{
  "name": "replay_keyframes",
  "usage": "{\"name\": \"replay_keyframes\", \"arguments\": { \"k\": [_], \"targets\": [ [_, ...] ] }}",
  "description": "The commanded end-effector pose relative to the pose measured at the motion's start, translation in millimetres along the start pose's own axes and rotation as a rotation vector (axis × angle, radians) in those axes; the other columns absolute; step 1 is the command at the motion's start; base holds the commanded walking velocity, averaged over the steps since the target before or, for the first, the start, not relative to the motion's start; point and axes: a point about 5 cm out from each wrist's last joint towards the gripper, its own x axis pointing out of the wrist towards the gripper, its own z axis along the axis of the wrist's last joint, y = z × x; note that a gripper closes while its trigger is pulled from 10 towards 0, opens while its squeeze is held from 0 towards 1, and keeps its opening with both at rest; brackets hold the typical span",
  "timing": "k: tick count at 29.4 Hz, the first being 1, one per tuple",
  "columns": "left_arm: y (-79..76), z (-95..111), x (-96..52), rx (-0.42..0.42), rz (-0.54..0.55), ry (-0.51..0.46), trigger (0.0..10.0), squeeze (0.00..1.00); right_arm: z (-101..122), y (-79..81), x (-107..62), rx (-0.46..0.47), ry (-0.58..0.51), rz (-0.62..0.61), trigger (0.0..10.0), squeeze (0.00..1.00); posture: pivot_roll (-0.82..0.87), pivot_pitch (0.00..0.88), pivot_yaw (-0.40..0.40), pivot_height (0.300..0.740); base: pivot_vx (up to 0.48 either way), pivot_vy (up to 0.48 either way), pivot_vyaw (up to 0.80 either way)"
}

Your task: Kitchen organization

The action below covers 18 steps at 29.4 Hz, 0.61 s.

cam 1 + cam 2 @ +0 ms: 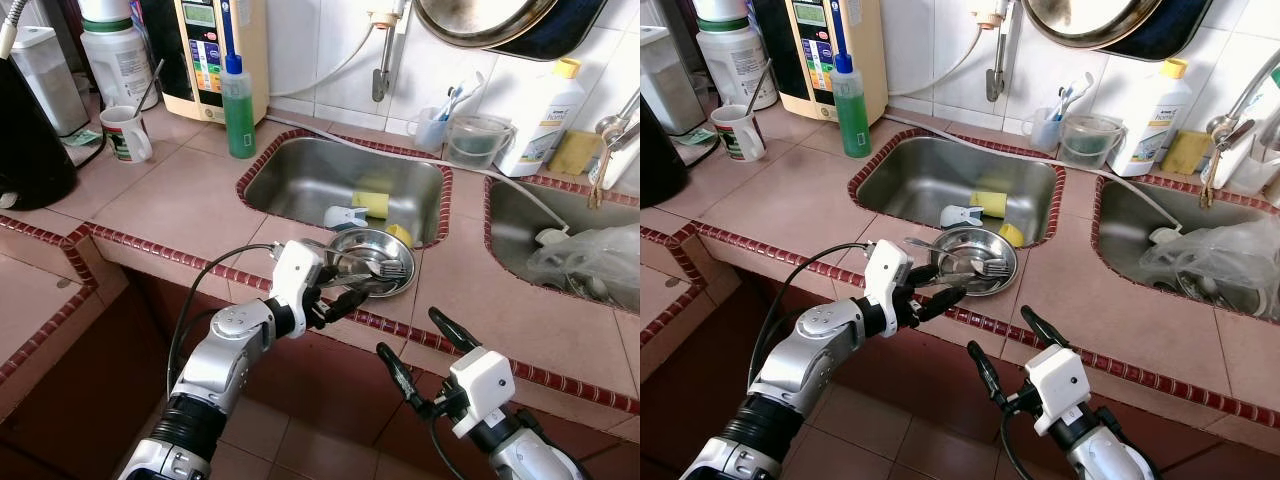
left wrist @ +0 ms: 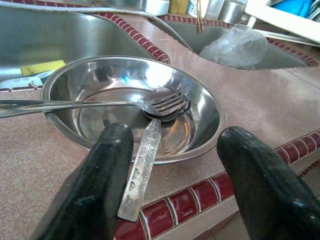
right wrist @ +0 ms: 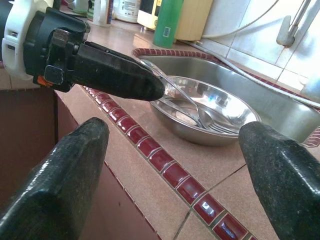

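Before us lies the pink tiled surface [image 1: 190,205] edged in glossy red tile, with a steel sink [image 1: 300,180] sunk into it. On the strip between sink and front edge sits a round, shiny steel bowl [image 1: 395,280]. Our left pincer [image 1: 345,292] is at its near rim, fingers spread apart, gripping nothing. Our right pincer [image 1: 425,365] hovers in front of the edge, wide open. A fork [image 2: 165,104] lies crosswise in the bowl; an embossed spoon [image 2: 142,167] handle points toward us over the rim.

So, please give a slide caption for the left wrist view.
Open left gripper approaching a steel bowl holding a fork and spoon.
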Motion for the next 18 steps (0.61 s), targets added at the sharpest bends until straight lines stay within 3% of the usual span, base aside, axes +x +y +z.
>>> {"name": "replay_keyframes", "arguments": {
  "k": [1, 2, 11, 18],
  "targets": [
    [0.1, -1, 0.4, 0.019, -0.002, 0.014, 7.3, 0.0, 6, -4.6, -0.4, -0.012, -0.015, -0.01, 10.0, 0.0, -0.02, 0.0, -0.007, 0.74, 0.0, 0.0, 0.0],
    [1.7, -2, -1.1, 0.015, 0.006, 0.022, 10.0, 0.0, 6, -4.8, -0.1, -0.012, -0.016, -0.01, 10.0, 0.0, -0.02, 0.0, -0.008, 0.74, 0.0, 0.0, 0.0],
    [11.4, -13, -12.5, 0.016, 0.051, 0.054, 10.0, 0.0, 6, -5.2, 0.1, -0.011, -0.015, -0.007, 10.0, 0.0, -0.02, 0.0, -0.012, 0.74, 0.0, 0.0, 0.0],
    [10.2, -11, -12.3, 0.006, 0.049, 0.033, 10.0, 0.0, 6, -6.5, 0.8, -0.01, -0.016, -0.006, 10.0, 0.0, -0.01, 0.0, -0.017, 0.74, 0.0, 0.0, 0.0]
  ]
}}
